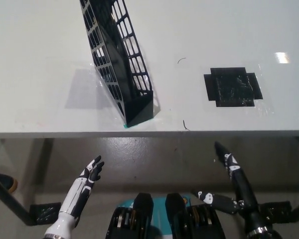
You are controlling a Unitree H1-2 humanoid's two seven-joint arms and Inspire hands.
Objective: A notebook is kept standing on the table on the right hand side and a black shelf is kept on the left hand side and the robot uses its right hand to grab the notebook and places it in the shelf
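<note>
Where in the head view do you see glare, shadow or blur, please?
Head view: a bright glare patch sits on the table at the upper right; the shelf casts a soft grey shadow to its left; the shelf, black tape patch and left hand look sharp, the right hand shows slight motion blur.
</note>
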